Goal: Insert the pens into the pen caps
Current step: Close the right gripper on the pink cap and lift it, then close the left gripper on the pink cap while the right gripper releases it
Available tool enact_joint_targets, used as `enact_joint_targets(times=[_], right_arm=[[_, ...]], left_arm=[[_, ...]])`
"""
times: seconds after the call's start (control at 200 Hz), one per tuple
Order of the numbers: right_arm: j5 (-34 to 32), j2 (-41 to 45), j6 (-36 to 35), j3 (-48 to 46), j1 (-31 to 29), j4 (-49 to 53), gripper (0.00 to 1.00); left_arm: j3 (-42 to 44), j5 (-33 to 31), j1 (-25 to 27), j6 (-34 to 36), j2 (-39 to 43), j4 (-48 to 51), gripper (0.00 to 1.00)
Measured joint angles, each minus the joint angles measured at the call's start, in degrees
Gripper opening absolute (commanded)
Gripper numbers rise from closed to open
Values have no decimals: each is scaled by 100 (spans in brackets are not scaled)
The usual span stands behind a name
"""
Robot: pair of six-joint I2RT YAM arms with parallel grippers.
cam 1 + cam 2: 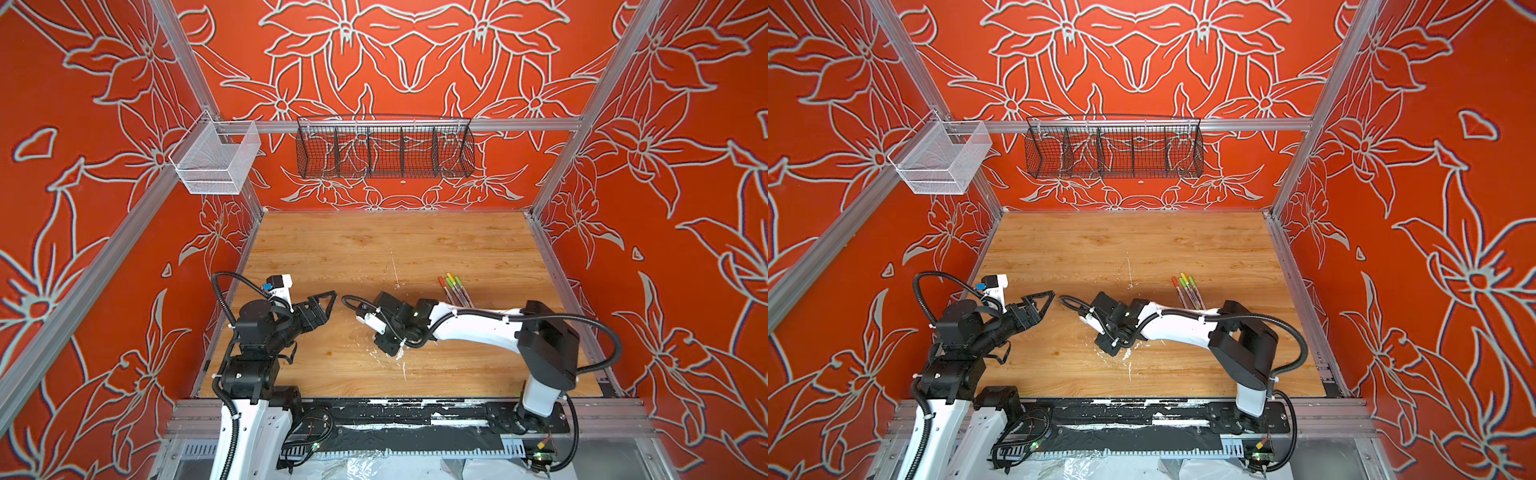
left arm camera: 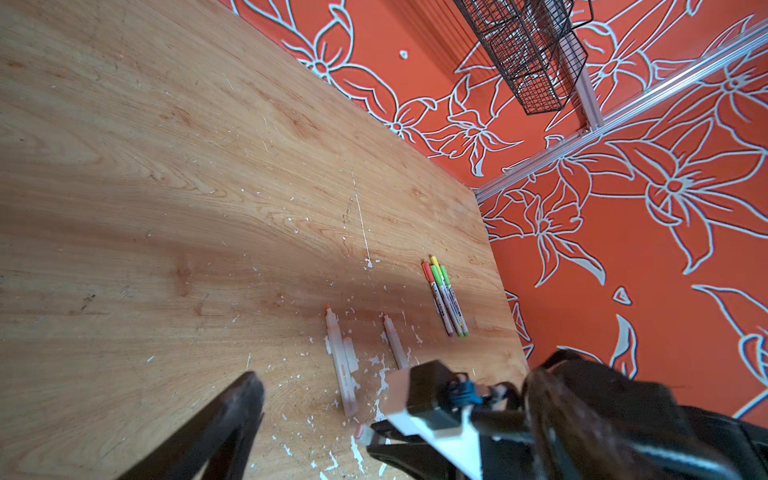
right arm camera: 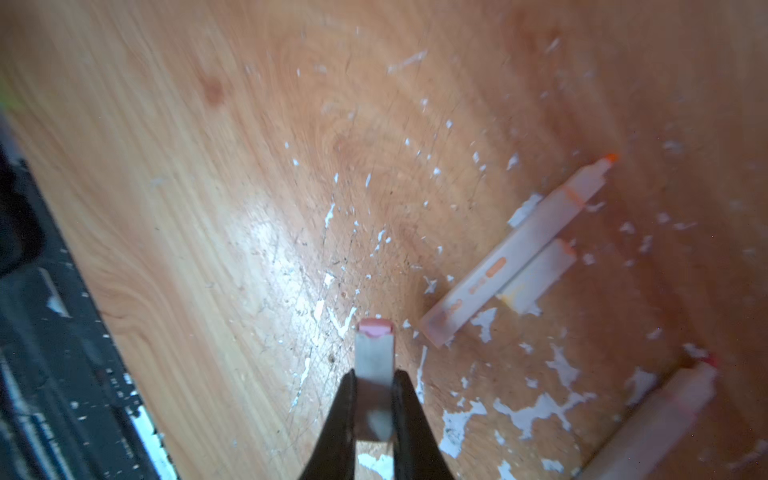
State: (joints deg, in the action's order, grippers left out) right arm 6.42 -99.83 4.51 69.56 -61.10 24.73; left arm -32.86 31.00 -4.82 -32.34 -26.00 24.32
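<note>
**Right pincer clenched on a pale cap, left pincer spread wide**

Read the desk (image 1: 374, 249) in both top views as a clock face, with 12 at the far wall. The right pincer (image 3: 374, 376) points down a little toward 6 from the centre. The right wrist view shows its jaws clenched on a pale cap (image 3: 375, 347), whose pink end sticks out past the fingertips. Whether the cap is off the wood I cannot tell.

Near it lies an uncapped orange-tipped pen (image 3: 519, 249), with a second pale cap (image 3: 540, 274) against its barrel. A red-tipped pen (image 3: 665, 419), also uncapped, lies farther off. White paint flecks (image 3: 536, 409) speckle the wood around them.

The left pincer (image 1: 326, 303) hovers at 9 o'clock, released, jaws spread wide and holding nothing. Four capped pens (image 1: 455, 289) lie side by side toward 3 o'clock. Their caps, one orange-red, one yellow and two green, point to 11.
</note>
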Motion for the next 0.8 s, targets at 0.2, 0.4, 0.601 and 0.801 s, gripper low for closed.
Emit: enact_joint_targets(times=[0.2,0.4,0.601,0.801], right_arm=[[173,831,20,0,151,-190,14],[275,1311,13,-94,146,-522,13],[352,1399,-2,-96,140,-715,13],[485,1403,-22,-96,140,-874,13]], left_arm=[[0,197,0,0,-136,-20,94],[81,1016,2,-118,-568,-494,66],[162,1742,201,-313,-1108,-927,56],[186,2107,557,-391,-1290,-1154,52]])
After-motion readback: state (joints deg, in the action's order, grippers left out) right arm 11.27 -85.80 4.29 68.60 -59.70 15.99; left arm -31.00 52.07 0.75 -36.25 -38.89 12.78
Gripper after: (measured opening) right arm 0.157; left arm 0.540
